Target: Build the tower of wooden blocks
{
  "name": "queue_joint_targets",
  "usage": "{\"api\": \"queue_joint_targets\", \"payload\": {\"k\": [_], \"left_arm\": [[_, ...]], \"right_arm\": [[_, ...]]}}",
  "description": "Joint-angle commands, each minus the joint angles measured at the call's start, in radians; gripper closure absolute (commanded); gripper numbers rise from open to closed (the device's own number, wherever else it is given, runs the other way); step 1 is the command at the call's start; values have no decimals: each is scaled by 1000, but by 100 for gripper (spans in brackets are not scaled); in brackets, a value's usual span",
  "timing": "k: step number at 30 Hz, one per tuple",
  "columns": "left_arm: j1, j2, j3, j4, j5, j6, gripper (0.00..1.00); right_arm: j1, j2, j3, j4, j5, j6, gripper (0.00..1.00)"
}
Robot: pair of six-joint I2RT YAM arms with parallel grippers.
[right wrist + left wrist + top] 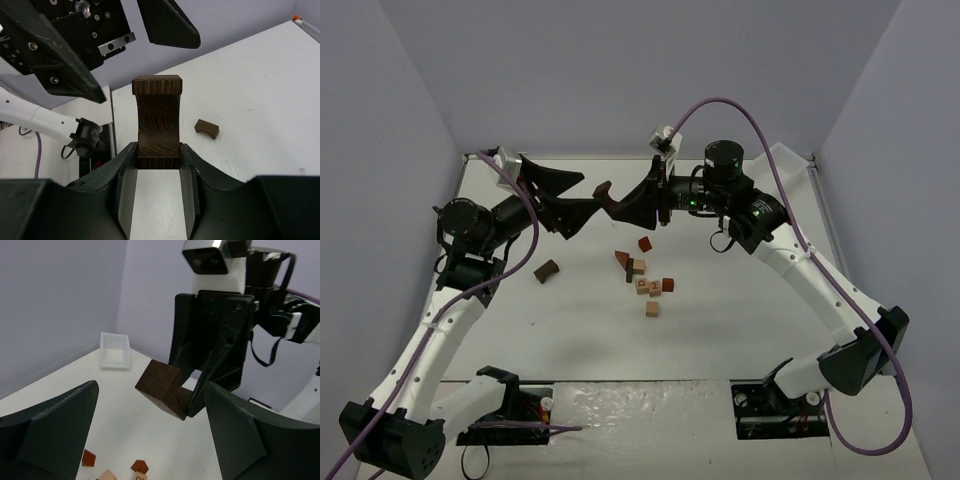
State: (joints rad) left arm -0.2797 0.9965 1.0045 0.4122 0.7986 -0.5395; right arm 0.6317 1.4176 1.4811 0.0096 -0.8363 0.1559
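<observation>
The right gripper (pixel 159 156) is clamped on the lower end of a dark arch block (pixel 159 120), holding it in the air above the back of the bench (pixel 760 330). The left gripper (pixel 584 196) faces it with its fingers spread wide, and the block sits just in front of the gap, not yet between them. It looks like a hand-over.

The tower (pixel 648 286) is only a low cluster of tan and red-brown blocks mid-bench. A second arch (pixel 546 270) lies apart to its left.

Risks, as I judge them:
- The right gripper holds only one end of the block. A nudge from a left finger could pivot it or knock it loose.
- The arch has a curved face. If the left gripper closes on that face, the block may slip or twist.
- If the right gripper lets go before the left has a firm hold, the block drops to the bench and could bounce into the cluster and scatter it.
- The two grippers are close, so a misjudged approach could make the fingers collide.
</observation>
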Motion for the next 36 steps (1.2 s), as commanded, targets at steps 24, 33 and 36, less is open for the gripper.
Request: {"api": "queue_joint_targets", "payload": {"k": [24, 33, 36], "left_arm": [[-13, 100, 98, 381, 342, -238, 53], [-34, 133, 75, 536, 346, -350, 71], [-43, 152, 66, 617, 344, -423, 71]], "right_arm": [[-68, -38, 57, 135, -361, -76, 100], [-73, -37, 54, 136, -381, -94, 100], [-72, -34, 60, 136, -389, -101, 100]]}}
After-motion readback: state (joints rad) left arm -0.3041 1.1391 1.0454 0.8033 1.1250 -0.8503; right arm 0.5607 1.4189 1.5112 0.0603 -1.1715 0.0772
